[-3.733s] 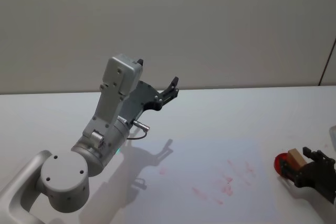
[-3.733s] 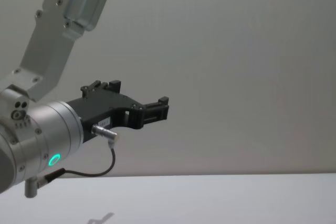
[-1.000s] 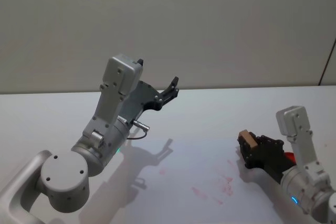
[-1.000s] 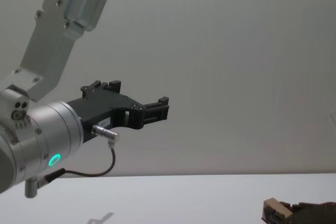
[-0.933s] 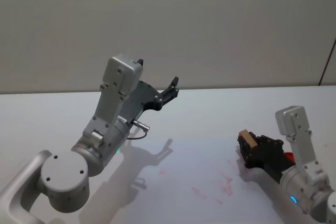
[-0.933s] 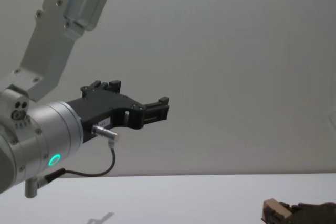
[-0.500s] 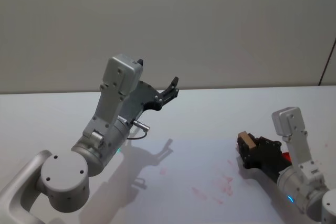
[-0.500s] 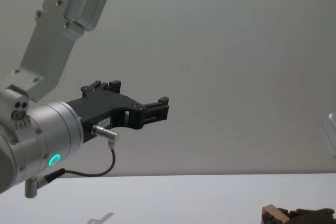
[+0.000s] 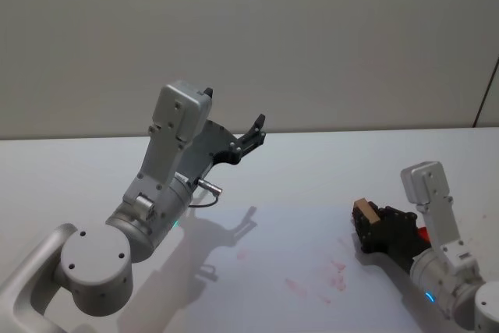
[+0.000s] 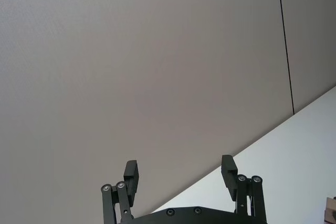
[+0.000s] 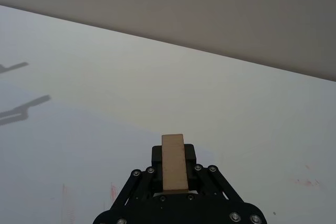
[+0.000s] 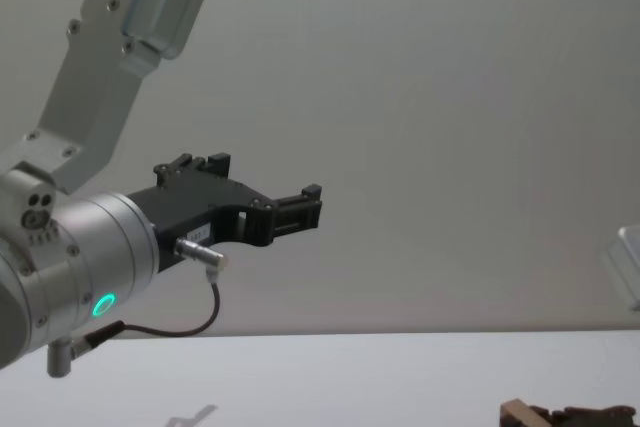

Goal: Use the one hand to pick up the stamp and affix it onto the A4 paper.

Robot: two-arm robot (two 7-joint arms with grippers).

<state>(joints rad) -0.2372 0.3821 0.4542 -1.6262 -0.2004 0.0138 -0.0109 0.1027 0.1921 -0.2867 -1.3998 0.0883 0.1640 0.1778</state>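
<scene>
My right gripper (image 9: 367,222) is shut on the stamp (image 9: 362,210), a light-tan wooden block, and holds it low over the right part of the A4 paper (image 9: 273,239). The right wrist view shows the stamp (image 11: 174,168) upright between the black fingers (image 11: 152,174). In the chest view the stamp (image 12: 517,412) sits at the bottom edge, just above the table. The paper carries several red stamp marks (image 9: 335,266). My left gripper (image 9: 253,132) hangs open and high over the back of the table, with nothing in it.
A red ink pad (image 9: 422,233) lies just right of the paper, partly hidden behind my right gripper. The raised left arm (image 9: 168,177) stands over the paper's left side. A white table (image 9: 327,169) stretches back to a plain wall.
My right gripper carried the stamp from the ink pad at the right leftward over the paper, and in the last second it sank a little lower. The left arm has not moved.
</scene>
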